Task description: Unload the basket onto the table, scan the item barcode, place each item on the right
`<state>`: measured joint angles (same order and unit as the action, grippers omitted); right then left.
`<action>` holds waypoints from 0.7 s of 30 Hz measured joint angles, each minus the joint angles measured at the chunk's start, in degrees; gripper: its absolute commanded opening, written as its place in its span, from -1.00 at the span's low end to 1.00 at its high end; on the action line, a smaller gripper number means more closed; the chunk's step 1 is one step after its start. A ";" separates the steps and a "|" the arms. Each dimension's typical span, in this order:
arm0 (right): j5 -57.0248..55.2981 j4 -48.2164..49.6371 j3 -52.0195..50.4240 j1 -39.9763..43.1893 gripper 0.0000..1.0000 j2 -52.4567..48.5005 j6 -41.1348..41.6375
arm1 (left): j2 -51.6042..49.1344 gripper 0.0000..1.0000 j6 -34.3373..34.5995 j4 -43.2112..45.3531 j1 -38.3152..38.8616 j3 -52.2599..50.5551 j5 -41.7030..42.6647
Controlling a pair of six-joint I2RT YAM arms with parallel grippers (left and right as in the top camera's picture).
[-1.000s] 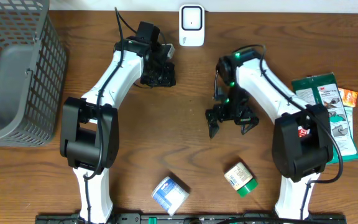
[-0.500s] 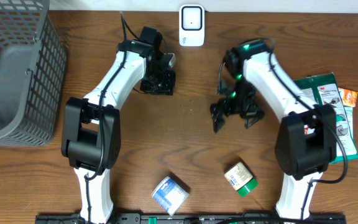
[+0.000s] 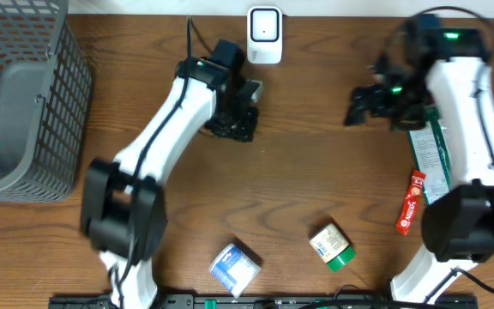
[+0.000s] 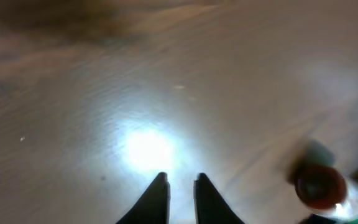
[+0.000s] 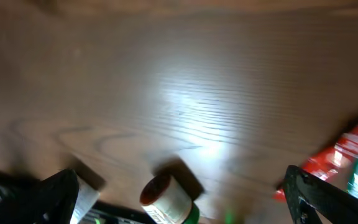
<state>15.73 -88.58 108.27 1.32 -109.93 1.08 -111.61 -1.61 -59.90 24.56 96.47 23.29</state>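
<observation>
Where wooden table [image 3: 316, 172] gleams: cylindrical green-capped jar [image 3: 331, 247], boxy white scanner [image 3: 264, 35].

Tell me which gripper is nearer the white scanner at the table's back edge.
Left. The left gripper is just short of the scanner, on the robot's side of it; the right gripper is farther off, out to its right.

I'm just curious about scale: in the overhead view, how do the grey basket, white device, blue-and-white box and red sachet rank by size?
1. grey basket, by far the largest.
2. white device and blue-and-white box, too alike to rank.
3. red sachet, slim, the smallest.
</observation>
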 measured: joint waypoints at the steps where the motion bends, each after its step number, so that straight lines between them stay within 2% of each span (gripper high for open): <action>1: 0.20 0.02 0.00 1.68 0.99 0.15 0.00 | 2.32 -0.03 -0.07 -0.44 1.36 0.00 -0.85; 3: 0.39 0.04 -0.04 4.52 0.99 0.17 0.00 | 6.58 0.27 -0.24 -1.99 4.46 0.31 -2.49; 8: 0.61 0.35 -0.68 8.61 0.99 0.17 0.02 | 9.66 0.47 -0.31 -6.10 12.04 0.94 -4.13; 13: 0.81 0.68 -0.87 10.32 0.98 0.17 0.02 | 8.57 0.74 -1.70 -5.99 17.73 -2.89 -5.03; 16: 0.83 1.49 -0.90 10.64 0.99 0.17 0.02 | 8.13 0.86 -3.28 -5.53 20.24 -4.63 -5.29; 21: 0.74 1.51 -0.90 10.71 0.99 0.17 0.02 | 8.11 0.89 -4.70 -2.12 22.49 -7.74 -5.51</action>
<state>16.47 -87.07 107.37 12.03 -109.75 1.10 -103.50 -6.31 -62.02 47.05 88.73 17.78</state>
